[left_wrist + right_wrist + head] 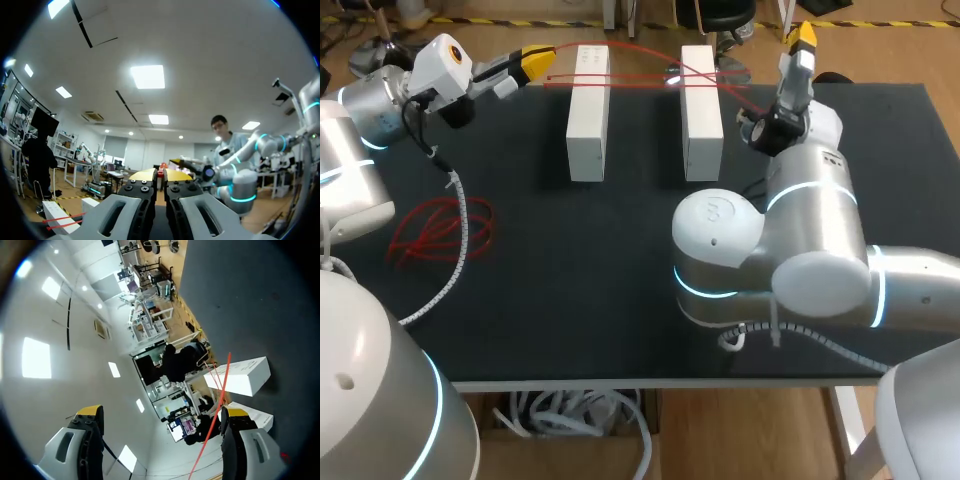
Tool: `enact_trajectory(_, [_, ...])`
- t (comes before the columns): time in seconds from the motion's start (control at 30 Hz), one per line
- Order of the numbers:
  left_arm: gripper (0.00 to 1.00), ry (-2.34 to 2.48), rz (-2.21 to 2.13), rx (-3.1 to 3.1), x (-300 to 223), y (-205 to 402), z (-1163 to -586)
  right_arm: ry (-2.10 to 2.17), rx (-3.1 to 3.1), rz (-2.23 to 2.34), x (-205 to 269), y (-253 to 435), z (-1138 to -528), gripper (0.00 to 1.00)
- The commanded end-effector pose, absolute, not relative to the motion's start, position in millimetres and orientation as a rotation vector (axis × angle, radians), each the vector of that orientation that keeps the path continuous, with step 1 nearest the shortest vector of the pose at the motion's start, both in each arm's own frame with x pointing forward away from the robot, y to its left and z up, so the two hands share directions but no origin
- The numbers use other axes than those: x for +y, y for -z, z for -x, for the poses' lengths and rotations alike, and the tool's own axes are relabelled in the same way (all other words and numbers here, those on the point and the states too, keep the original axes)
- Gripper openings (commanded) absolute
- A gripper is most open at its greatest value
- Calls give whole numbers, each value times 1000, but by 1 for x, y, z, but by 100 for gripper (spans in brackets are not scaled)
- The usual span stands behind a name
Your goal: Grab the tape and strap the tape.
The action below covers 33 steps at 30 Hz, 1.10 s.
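Two white blocks (pixel 588 110) (pixel 701 110) stand side by side at the back of the black table (pixel 570 300). Thin red tape strands (pixel 640 78) run across both block tops. One end is pinched in my left gripper (pixel 538 62), which hovers shut left of the left block. The other end runs toward my right arm's wrist. In the left wrist view the yellow tips (pixel 160 175) are pressed together on a bit of red. My right gripper (pixel 802 38) points level beyond the right block, open and empty. In its own view (pixel 160 412) a red strand (pixel 220 395) passes one fingertip (pixel 231 412).
A loose tangle of red tape (pixel 440 230) lies on the table's left side under my left arm's cable. My right arm's bulky elbow (pixel 770 250) covers the right middle of the table. The table's front edge runs just below it.
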<state>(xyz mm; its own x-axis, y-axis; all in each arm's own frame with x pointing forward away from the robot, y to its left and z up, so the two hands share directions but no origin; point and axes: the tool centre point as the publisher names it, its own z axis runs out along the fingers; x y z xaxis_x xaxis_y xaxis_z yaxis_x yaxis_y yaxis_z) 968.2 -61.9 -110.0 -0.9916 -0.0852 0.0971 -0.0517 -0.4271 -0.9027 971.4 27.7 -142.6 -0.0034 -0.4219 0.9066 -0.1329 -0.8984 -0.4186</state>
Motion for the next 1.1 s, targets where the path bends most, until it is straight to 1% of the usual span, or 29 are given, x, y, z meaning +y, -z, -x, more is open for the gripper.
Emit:
enact_trajectory(0.03, [0, 2630, 198, 1666, -63, 111, -968, 2004, 592, 2055, 26, 138, -973, 100])
enact_trajectory(0.6, [0, 2630, 198, 1666, -63, 111, -968, 2011, 605, 2041, 28, 132, -971, 100])
enact_trajectory(0.73, [0, 2630, 198, 1666, -63, 111, -968, 2011, 605, 2044, 29, 132, -971, 95])
enact_trajectory(0.87, [0, 2630, 198, 1666, -63, 111, -968, 2010, 606, 2046, 30, 132, -972, 98])
enact_trajectory(0.9, [0, 2630, 198, 1666, -63, 111, -968, 2011, 607, 2045, 30, 132, -972, 97])
enact_trajectory(0.93, [0, 2630, 198, 1666, -63, 111, -968, 2012, 607, 2044, 31, 132, -971, 94])
enact_trajectory(1.0, [0, 2630, 198, 1666, -63, 111, -968, 2014, 609, 2041, 31, 131, -972, 84])
enact_trajectory(1.03, [0, 2630, 198, 1666, -63, 111, -968, 2015, 611, 2040, 31, 131, -972, 77])
enact_trajectory(1.07, [0, 2630, 198, 1666, -63, 111, -968, 2016, 612, 2040, 31, 131, -972, 73])
enact_trajectory(1.1, [0, 2630, 198, 1666, -63, 111, -968, 2017, 613, 2041, 30, 131, -973, 61])
